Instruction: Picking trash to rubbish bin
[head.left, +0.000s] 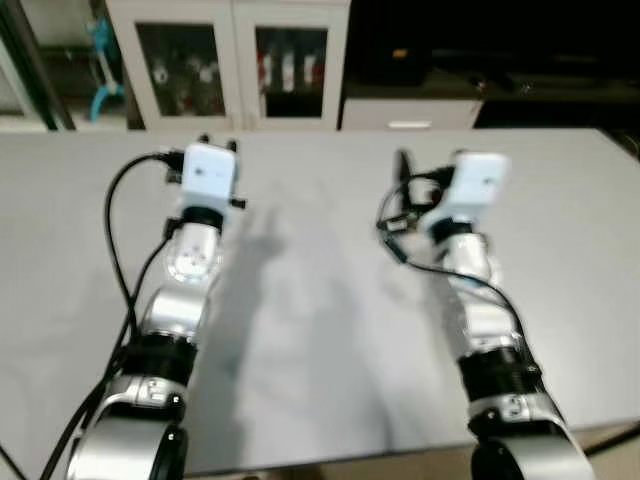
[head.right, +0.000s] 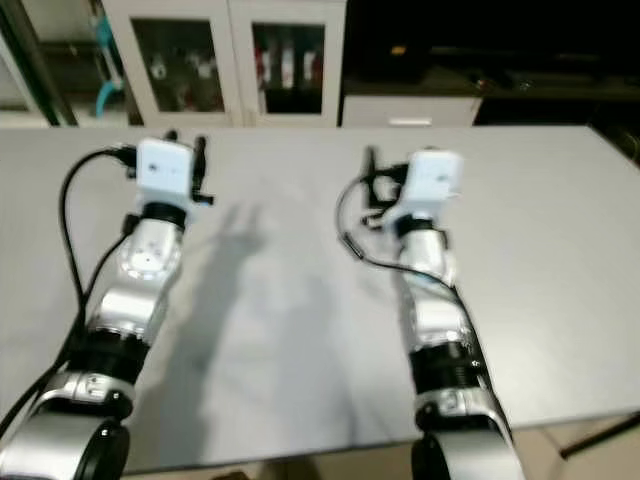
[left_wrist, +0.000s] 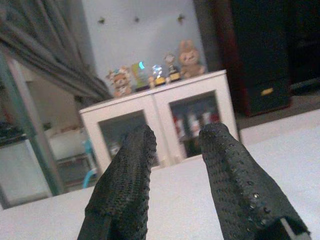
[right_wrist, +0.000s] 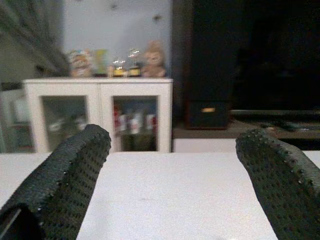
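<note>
One grey table (head.left: 320, 330) spans the scene. Two silver arms reach over it, one left gripper (left_wrist: 177, 145) and one right gripper (right_wrist: 175, 145). Far behind stands one white cabinet (head.left: 235, 60) with two glass doors.

Grey table (head.left: 330, 330), white glass-door cabinet (head.left: 235, 60) beyond, figurines (left_wrist: 150, 72) on top.

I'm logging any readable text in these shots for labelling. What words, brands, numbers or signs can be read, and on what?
None can be read.
Bottles in the white cabinet: any labels are too blurred to read.
Figurines on top of the cabinet: no readable text.
Camera housings on the wrists: no print visible.
</note>
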